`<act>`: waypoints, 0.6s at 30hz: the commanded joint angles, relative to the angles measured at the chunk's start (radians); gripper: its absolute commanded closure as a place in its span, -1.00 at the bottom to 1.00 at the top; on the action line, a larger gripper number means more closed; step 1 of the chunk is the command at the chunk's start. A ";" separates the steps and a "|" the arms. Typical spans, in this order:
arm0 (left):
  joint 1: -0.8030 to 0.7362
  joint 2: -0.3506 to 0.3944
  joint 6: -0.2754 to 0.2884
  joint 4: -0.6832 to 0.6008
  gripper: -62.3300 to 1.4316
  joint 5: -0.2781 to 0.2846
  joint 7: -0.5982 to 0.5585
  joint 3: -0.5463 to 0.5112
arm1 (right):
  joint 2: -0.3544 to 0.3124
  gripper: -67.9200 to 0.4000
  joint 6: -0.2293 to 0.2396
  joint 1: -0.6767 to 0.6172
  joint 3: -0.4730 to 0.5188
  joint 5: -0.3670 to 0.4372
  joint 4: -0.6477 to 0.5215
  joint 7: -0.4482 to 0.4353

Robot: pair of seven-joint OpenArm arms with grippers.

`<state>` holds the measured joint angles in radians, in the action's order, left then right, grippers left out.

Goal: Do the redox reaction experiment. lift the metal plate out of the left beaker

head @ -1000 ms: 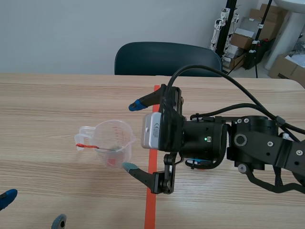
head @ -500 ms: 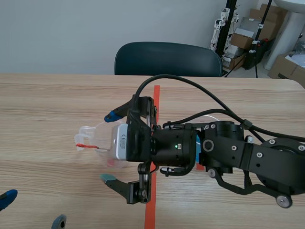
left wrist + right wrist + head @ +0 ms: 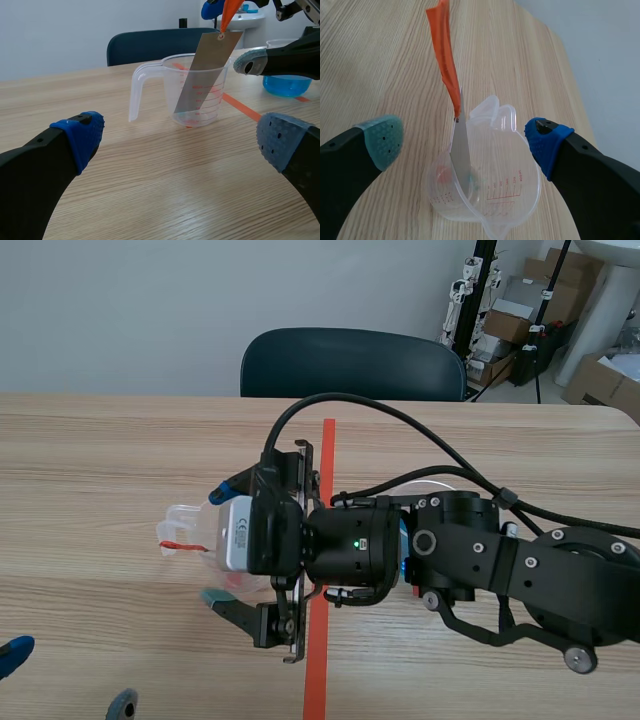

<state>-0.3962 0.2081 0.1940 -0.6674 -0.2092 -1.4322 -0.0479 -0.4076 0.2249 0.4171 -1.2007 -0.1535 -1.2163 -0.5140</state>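
A clear measuring beaker [image 3: 492, 200] [image 3: 192, 90] [image 3: 185, 520] stands left of the tape line, largely hidden in the scene view by the right arm. A grey metal plate [image 3: 461, 150] [image 3: 207, 70] leans inside it, with an orange strip [image 3: 447, 60] [image 3: 230, 12] [image 3: 180, 543] tied to its top. My right gripper [image 3: 462, 140] [image 3: 215, 546] is low and partly open around the beaker, one finger on each side, touching nothing. At the table's near left my left gripper [image 3: 180, 140] [image 3: 68, 680] rests low and open, apart from the beaker and facing it.
A second beaker of blue liquid [image 3: 285, 85] [image 3: 403, 550] stands right of the orange tape line [image 3: 318, 660], mostly under the right arm. A dark chair [image 3: 350, 360] sits behind the table's far edge. Boxes and stands [image 3: 520, 320] fill the back right.
The right arm has moved left across the tape line. Its open fingers, earlier beside the beaker, now straddle it. The left gripper has stayed put.
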 commanded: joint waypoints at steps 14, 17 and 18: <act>-0.002 0.009 0.002 -0.014 -1.00 0.003 -0.015 -0.005 | 0.003 0.02 -0.006 0.018 0.008 0.007 -0.010 -0.008; -0.002 0.009 0.002 -0.014 -1.00 0.003 -0.015 -0.005 | 0.003 0.03 -0.006 0.017 0.008 0.008 -0.010 -0.009; -0.002 0.009 0.002 -0.014 -1.00 0.003 -0.015 -0.005 | 0.003 0.05 -0.006 0.017 0.008 0.008 -0.010 -0.012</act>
<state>-0.3962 0.2077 0.1940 -0.6674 -0.2096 -1.4322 -0.0479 -0.4076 0.2249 0.4171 -1.2007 -0.1535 -1.2163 -0.5137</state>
